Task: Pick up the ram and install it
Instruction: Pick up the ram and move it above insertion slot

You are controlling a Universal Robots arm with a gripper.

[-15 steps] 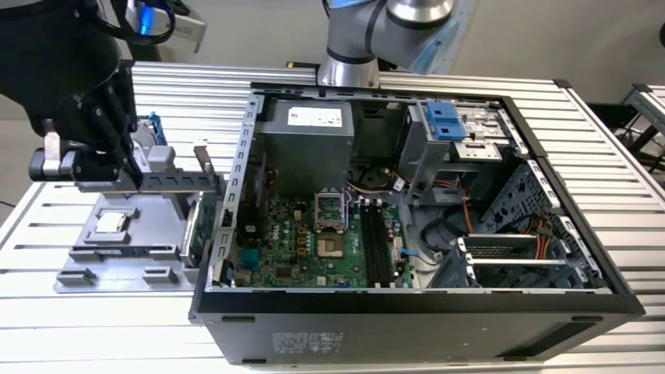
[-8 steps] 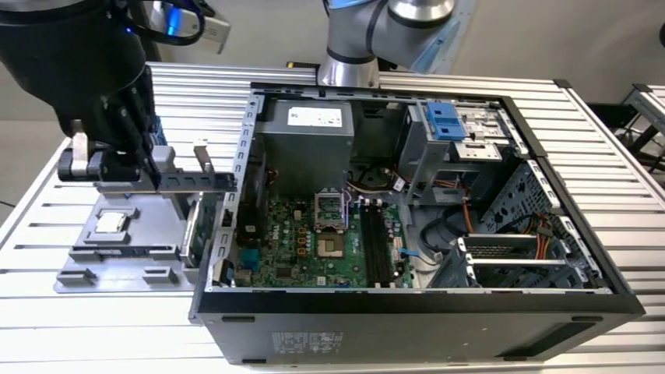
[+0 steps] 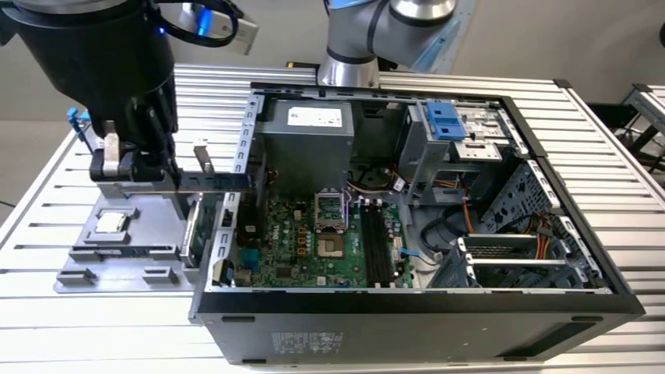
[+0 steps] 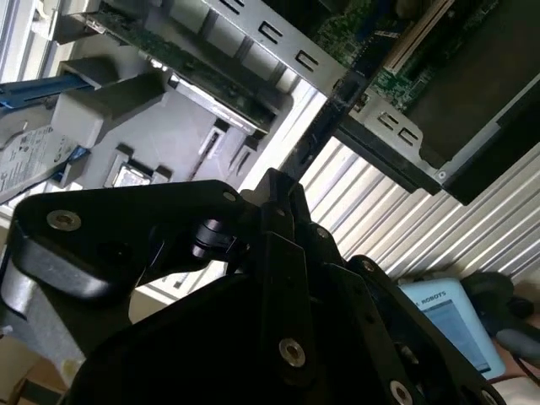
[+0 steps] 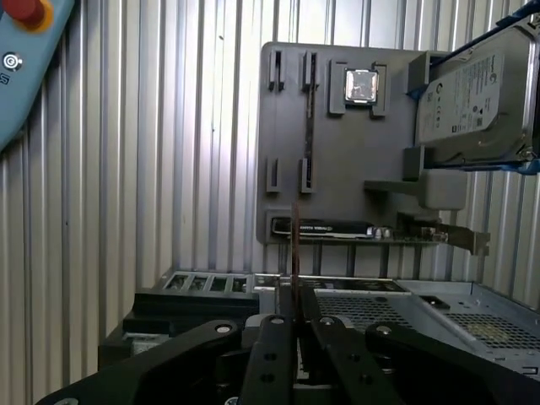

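over grey tray holding processor, jaws clamped on ram

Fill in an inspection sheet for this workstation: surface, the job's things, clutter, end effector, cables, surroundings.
Surface: ribbed silver metal table carrying an open black computer case and a flat grey parts tray.
Job's things: long, thin, dark ram stick, seen edge-on in the end effector; long black motherboard slots look empty.
Clutter: square silver processor chip, silver hard drive in a blue frame and green expansion card with metal bracket, all on the tray.
End effector: black end effector shut on the ram stick, over the tray beside the case.
Cables: orange wires inside the case.
Surroundings: light blue pendant with a red button.
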